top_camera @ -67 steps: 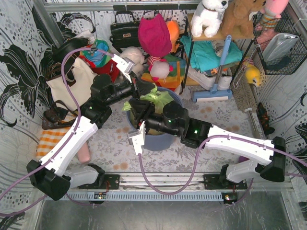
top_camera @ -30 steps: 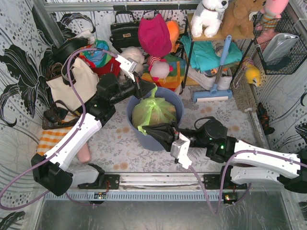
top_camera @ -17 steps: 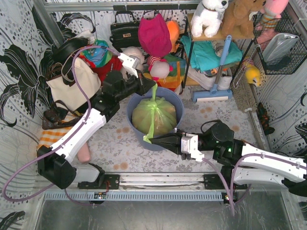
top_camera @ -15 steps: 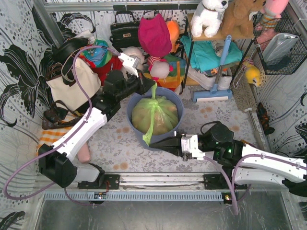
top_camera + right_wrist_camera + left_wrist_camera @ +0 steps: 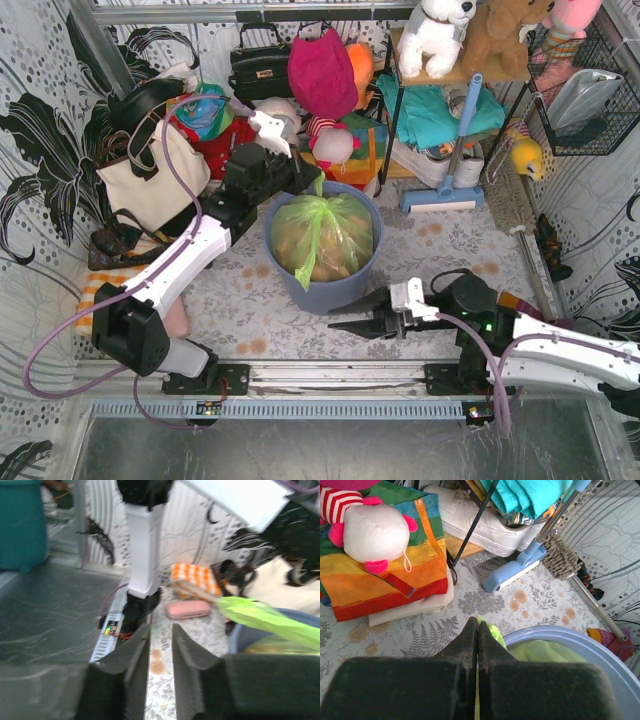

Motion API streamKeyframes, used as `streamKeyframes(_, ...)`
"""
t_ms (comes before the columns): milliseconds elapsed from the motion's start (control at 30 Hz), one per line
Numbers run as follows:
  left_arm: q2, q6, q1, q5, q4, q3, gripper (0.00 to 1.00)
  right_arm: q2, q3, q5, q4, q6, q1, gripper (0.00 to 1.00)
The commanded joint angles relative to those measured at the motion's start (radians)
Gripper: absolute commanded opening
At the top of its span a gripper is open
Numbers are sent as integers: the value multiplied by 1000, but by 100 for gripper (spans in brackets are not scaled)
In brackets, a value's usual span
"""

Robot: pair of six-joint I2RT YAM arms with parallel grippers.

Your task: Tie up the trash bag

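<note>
Partly behind bin [image 5: 336, 289] wall, trash bag [image 5: 322, 232]

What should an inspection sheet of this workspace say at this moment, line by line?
Surface: floral-print table cover; no spills seen.
Job's things: trash bag sits in the blue-grey bin; a knot cannot be confirmed.
Clutter: cream tote bag, black handbag, blue mop, plush toys.
Grippers: left gripper shut on a strip of the bag at the bin's far rim; right gripper open, holding nothing, apart from the bin.
Cables: purple cables loop off both arms.
Surroundings: patterned walls; wire basket on the right.
</note>
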Motion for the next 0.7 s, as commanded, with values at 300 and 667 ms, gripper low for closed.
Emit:
streamKeyframes(300,-79,-44,4,171,28,20,0,78,149,345,8,-588,3,54)
streamKeyframes(667,-96,-41,4,201,-20,37,0,184,204,384,47,-745,5,56)
